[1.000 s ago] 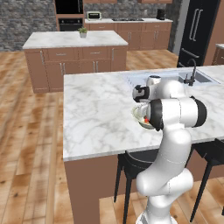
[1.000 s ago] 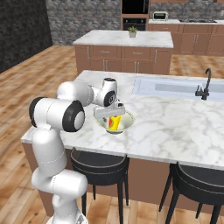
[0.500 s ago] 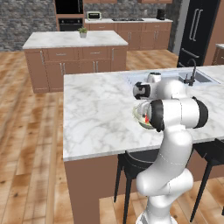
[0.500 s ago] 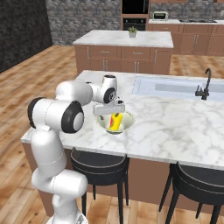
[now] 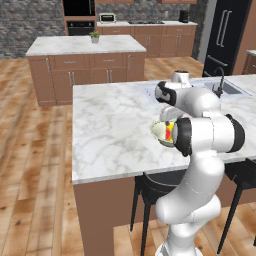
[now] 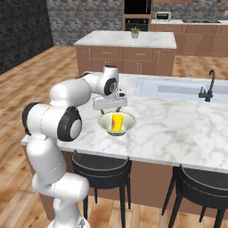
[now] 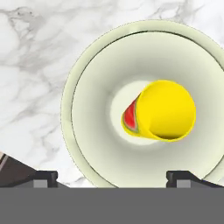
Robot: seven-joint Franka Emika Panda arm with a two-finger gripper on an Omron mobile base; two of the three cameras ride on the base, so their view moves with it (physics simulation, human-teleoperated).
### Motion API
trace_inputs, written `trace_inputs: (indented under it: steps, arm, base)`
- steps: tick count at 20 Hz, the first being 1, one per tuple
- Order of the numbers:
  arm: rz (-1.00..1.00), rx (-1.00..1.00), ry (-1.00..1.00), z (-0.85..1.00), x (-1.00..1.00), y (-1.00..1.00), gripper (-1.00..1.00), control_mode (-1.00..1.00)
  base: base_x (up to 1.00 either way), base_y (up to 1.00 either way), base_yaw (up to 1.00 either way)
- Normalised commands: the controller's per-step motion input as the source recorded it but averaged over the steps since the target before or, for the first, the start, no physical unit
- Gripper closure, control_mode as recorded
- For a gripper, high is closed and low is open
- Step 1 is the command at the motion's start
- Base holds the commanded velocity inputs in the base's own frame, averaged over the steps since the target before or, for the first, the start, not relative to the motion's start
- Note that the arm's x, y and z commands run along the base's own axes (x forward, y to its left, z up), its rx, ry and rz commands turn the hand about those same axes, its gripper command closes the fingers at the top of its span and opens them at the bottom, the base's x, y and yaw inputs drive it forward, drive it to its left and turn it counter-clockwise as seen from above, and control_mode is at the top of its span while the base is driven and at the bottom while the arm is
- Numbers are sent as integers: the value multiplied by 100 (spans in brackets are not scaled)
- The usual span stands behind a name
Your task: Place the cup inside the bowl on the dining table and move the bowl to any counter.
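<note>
Cup [image 7: 162, 110] sits inside the bowl [image 7: 94, 131], standing on the bowl's floor near its middle, mouth up toward the hand camera and leaning a little, its red patch on the side facing the bowl's wider bare wall. The bowl rests on the dining table [image 5: 110, 125] close to the near edge, above the stools. The hand [image 6: 109, 103] hangs directly over the bowl with its fingers spread wide and nothing between them; in the hand view the two fingertips [image 7: 46, 177] straddle the near part of the rim. So the first half of the task looks done, and the bowl lies straight below the hand. The next grasp likely turns on the rim: the hand would shift sideways from centre to pinch one wall, clear of the cup.
</note>
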Motion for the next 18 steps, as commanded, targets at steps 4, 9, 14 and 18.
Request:
trace_inputs:
  steps: [4, 9, 14, 18]
  arm:
    - [-14, 0, 0, 28, -13, -19, -100, -100]
    - [-20, 0, 0, 2, -10, -35, -100, -100]
    - [-22, 0, 5, 0, 0, -37, -100, -100]
    - [-26, 1, 4, 0, 0, -38, -100, -100]
  base:
    - [0, 0, 0]
    - [0, 0, 0]
    - [0, 0, 0]
    - [0, 0, 0]
